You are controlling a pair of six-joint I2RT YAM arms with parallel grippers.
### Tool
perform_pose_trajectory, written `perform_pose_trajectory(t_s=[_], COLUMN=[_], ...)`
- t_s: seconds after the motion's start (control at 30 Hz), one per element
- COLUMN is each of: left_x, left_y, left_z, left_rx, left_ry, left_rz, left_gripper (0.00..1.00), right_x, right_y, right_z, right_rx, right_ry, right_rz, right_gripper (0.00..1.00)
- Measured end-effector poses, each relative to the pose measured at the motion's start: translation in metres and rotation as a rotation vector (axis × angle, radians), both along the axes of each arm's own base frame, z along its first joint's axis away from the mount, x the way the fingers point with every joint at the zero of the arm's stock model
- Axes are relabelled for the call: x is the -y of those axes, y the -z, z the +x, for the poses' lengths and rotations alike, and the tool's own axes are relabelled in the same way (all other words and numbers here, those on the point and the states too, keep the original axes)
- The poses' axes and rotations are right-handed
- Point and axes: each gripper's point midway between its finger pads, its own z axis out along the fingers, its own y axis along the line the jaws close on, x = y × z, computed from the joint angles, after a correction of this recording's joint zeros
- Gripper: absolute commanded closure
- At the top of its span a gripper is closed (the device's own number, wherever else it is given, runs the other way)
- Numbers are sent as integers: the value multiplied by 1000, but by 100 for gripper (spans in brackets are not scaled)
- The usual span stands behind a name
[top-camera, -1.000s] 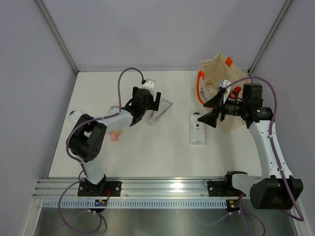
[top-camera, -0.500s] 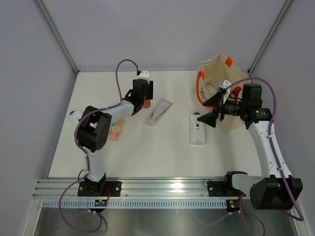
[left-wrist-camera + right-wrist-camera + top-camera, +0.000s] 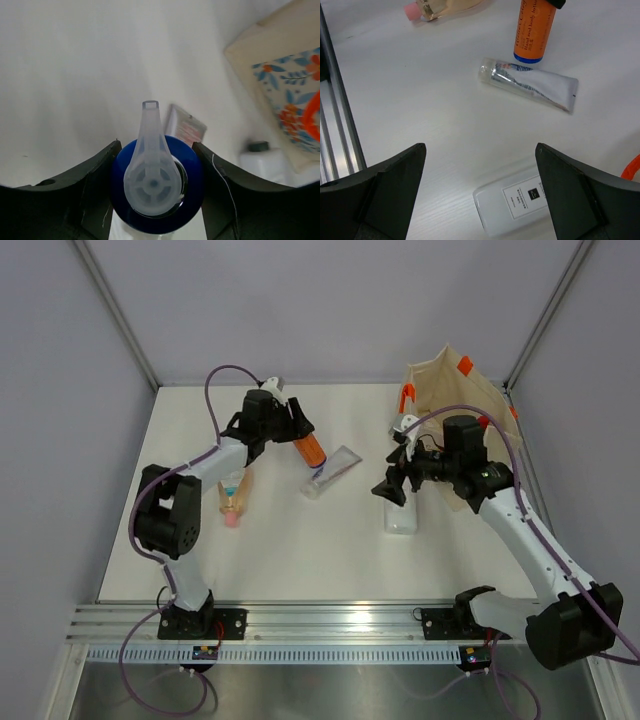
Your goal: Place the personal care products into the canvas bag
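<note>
My left gripper (image 3: 288, 428) is shut on the blue cap (image 3: 156, 186) of the orange bottle (image 3: 311, 449), which hangs tilted over the table. The gripper (image 3: 156, 150) has a finger on each side of the cap. The silver tube (image 3: 331, 472) lies just right of it. The peach tube (image 3: 232, 503) lies near the left arm. The flat white bottle (image 3: 402, 514) lies under my right gripper (image 3: 396, 480), which is open (image 3: 480, 145) and holds nothing, the bottle (image 3: 515, 205) showing between its fingers. The canvas bag (image 3: 445, 380) stands at the back right, and a red cap (image 3: 483, 421) peeks out of it.
The bag's orange handles (image 3: 405, 403) hang on its left side, close behind the right arm. Grey walls close off the table (image 3: 190, 550) at the back and sides. An aluminium rail (image 3: 330, 618) runs along the near edge.
My left gripper shut on the orange bottle and rose a little, tilting it. My right arm left the bag's mouth and moved left and down over the flat white bottle.
</note>
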Motion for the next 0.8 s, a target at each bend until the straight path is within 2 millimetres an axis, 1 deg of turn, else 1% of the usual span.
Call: perform_pose_trajectory(t_s=[0.03,0.13,0.2,0.27,0.33,0.4,0.5,0.6,0.7,0.8], left_x=[2,12,22,34,41,48,53,54,54,55], left_y=[-7,-28,-40,-48,-51,-50,-47,-50,-61,-73], left_z=[-5,-17,-28,-42,-57,-73,-92,-101,-105,-106], left_rx=[-33,-126,-181,-228,-279,-338,-407,-429,-417,-388], left_ry=[13,60,98,142,177,205,233,246,260,280], left_rz=[-67,-247,-356,-459,-532,-589,-631,-650,-664,-681], left_gripper=[100,100,100,100,100,100,100,100,100,100], right_x=[-6,-27,-40,-58,-75,-89,-100,-105,-109,-115], right_y=[2,2,3,6,11,15,23,32,39,41], right_z=[2,19,31,39,44,50,58,66,63,58], right_rx=[0,18,27,29,25,24,22,18,-10,-30], right_ry=[18,120,199,241,260,275,303,331,327,319], right_rz=[-12,-30,-41,-47,-50,-59,-81,-112,-114,-105], right_gripper=[0,0,0,1,0,1,0,1,0,2])
